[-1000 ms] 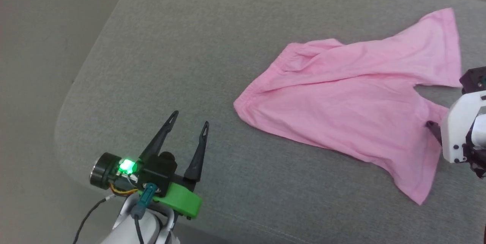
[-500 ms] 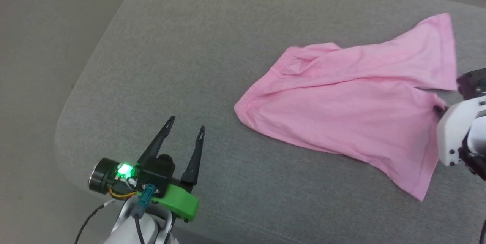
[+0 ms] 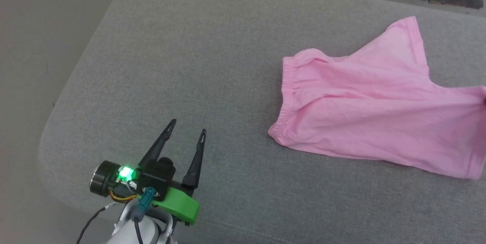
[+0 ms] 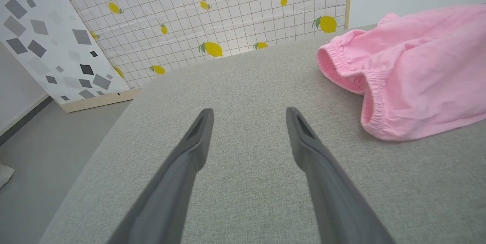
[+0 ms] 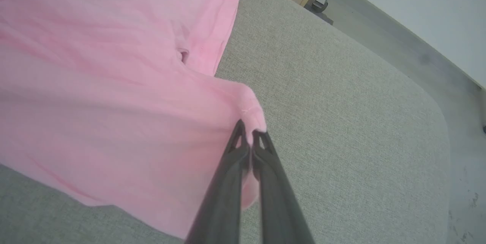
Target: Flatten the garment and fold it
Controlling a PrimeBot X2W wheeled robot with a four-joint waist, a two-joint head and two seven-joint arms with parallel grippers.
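Now, at the far left, my left gripper (image 3: 188, 127) hovers low over the near-left corner of the grey padded surface (image 3: 197, 46). Its fingers are spread wide with nothing between them. Well apart to its right, the garment (image 3: 360, 114) lies on the same surface, its waistband (image 3: 288, 95) facing the left gripper and its legs running to the right. Far right, my right gripper (image 5: 247, 134) is pinched tight on a leg corner of the garment, and the cloth fans out taut from the grip.
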